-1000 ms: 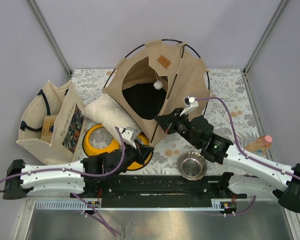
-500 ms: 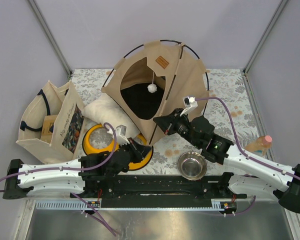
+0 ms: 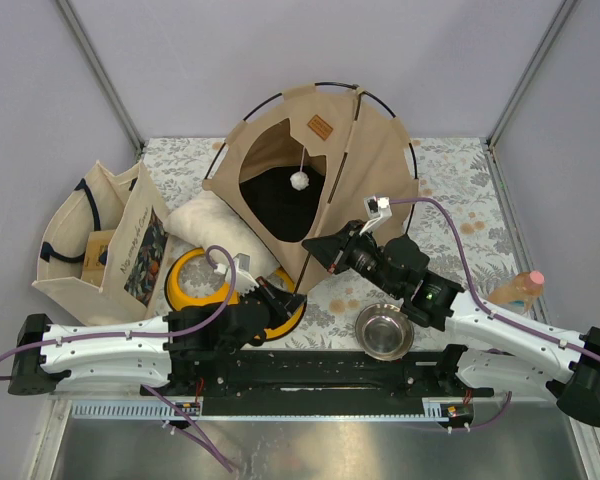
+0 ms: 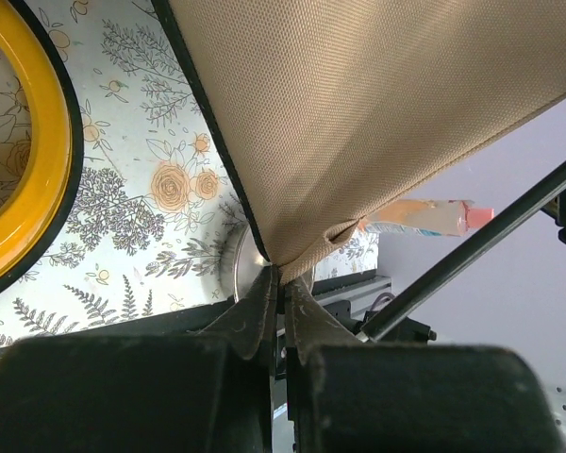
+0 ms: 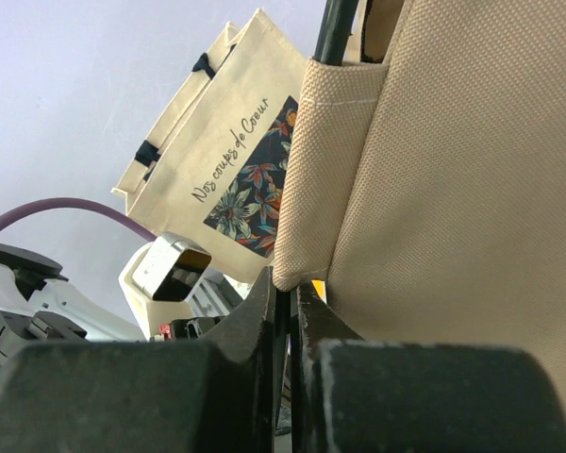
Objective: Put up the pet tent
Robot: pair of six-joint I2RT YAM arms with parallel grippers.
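Observation:
The pet tent (image 3: 380, 150) stands at the back middle of the table, tan canvas on thin black poles, with its dark doorway facing front left. A brown label patch (image 3: 322, 126) sits above the doorway and a white pompom (image 3: 299, 180) hangs in it. My left gripper (image 3: 283, 296) is shut on the tent's near bottom corner; in the left wrist view the canvas (image 4: 358, 113) runs down into the shut gripper (image 4: 283, 278). My right gripper (image 3: 315, 243) is shut on a canvas sleeve (image 5: 316, 189) at the front edge, where the right wrist view shows the gripper (image 5: 288, 288) pinching its lower corner.
A cream printed tote bag (image 3: 100, 240) stands at the left and a white fluffy cushion (image 3: 215, 225) lies against the tent. A yellow bowl (image 3: 195, 280) sits under my left arm, a steel bowl (image 3: 384, 330) near the front, and a bottle (image 3: 515, 290) at the right edge.
The tent has turned and shifted slightly left, and its pompom has swung left and down. Both grippers stay shut on the canvas; the left wrist has drawn back a little.

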